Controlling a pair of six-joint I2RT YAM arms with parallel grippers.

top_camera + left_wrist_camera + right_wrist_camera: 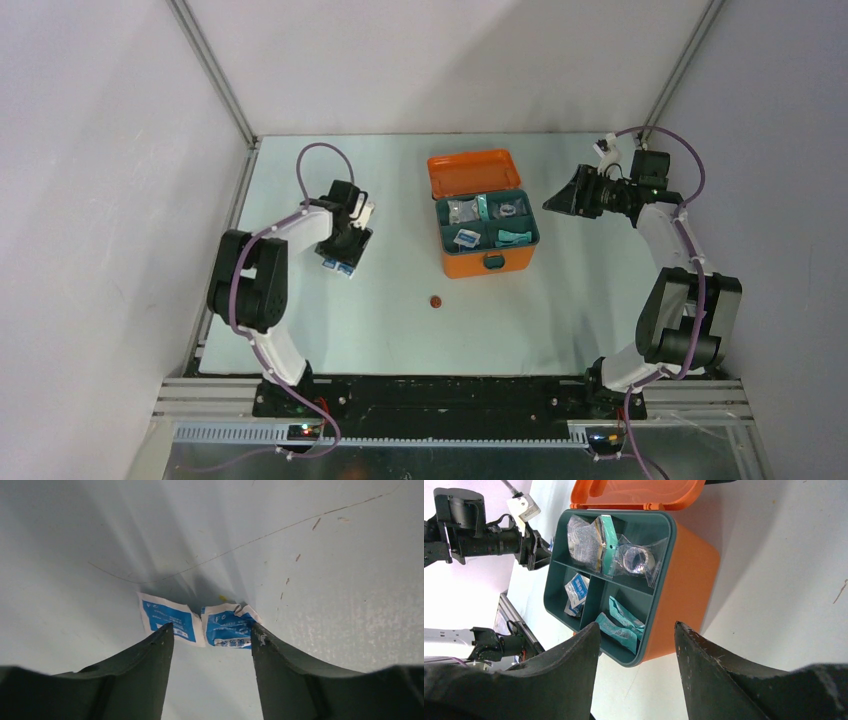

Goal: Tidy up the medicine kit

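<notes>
I have the left gripper [212,632] low over the desk [325,580] with its jaws apart and empty, and two blue-and-white sachets [200,621] lie flat just beyond the fingertips [162,632], side by side and touching, each partly tucked behind a tip. That is my main worry: if I close from here, I judge the jaws would pinch both at once, or skid over the thin foil and push them along the desk, since nothing sticks up to grab. One tip could also trap a corner and flip the packet out sideways. The medicine kit [486,212] sits well off to the right of these jaws, mid-desk, lid [474,172] swung back and the dark teal compartment tray [659,565] exposed with clear packets and teal strips already in its cells, so a weak pinch has a long carry in which to fail. My right gripper [636,632] faces the kit's side with its jaws apart and holding nothing, the orange wall near and straight ahead of them; creeping forward could shove the light box. A small reddish-brown object [435,300] lies alone, nearer me than the kit.
</notes>
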